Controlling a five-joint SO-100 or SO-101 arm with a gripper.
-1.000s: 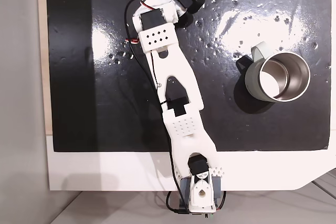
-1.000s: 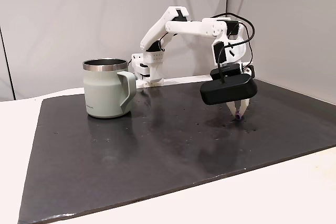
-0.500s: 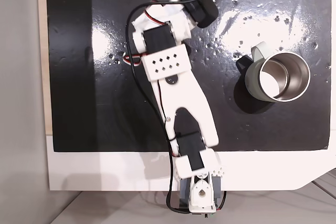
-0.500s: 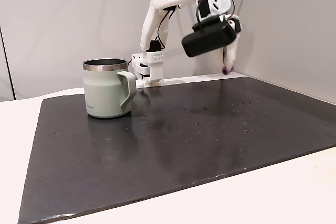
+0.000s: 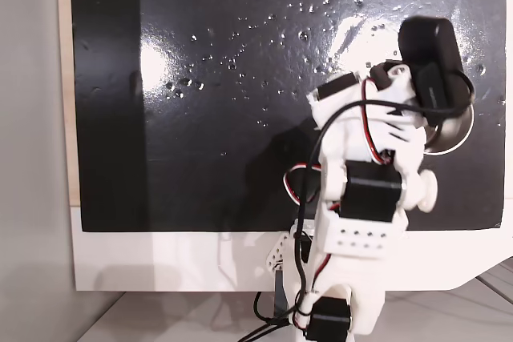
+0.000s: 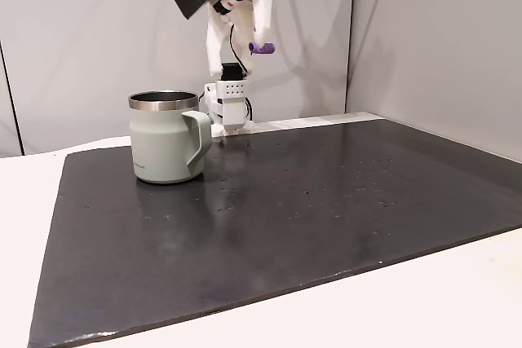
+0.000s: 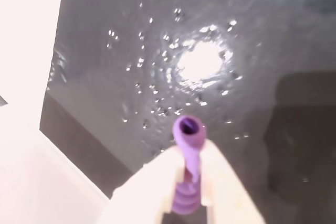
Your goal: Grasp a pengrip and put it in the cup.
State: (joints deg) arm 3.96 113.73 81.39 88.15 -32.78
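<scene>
The light-purple ribbed pengrip (image 7: 189,129) is pinched upright between my gripper's (image 7: 192,153) pale fingers (image 7: 226,182) in the wrist view. In a fixed view from the side, the gripper (image 6: 259,42) hangs high in the air with the pengrip (image 6: 259,48) at its tips, above and to the right of the grey-green cup (image 6: 167,148). In a fixed view from above, my arm and its black camera housing (image 5: 429,54) cover most of the cup (image 5: 454,135). A sliver of its steel rim shows there.
A glossy black mat (image 6: 326,201) with small specks covers the white board (image 5: 160,262). The arm's base (image 6: 227,107) stands at the mat's far edge behind the cup. Grey walls close the back and right.
The arm lifted the pengrip off the mat and swung across, from the side away from the cup to high over the cup's area. The cup has not moved.
</scene>
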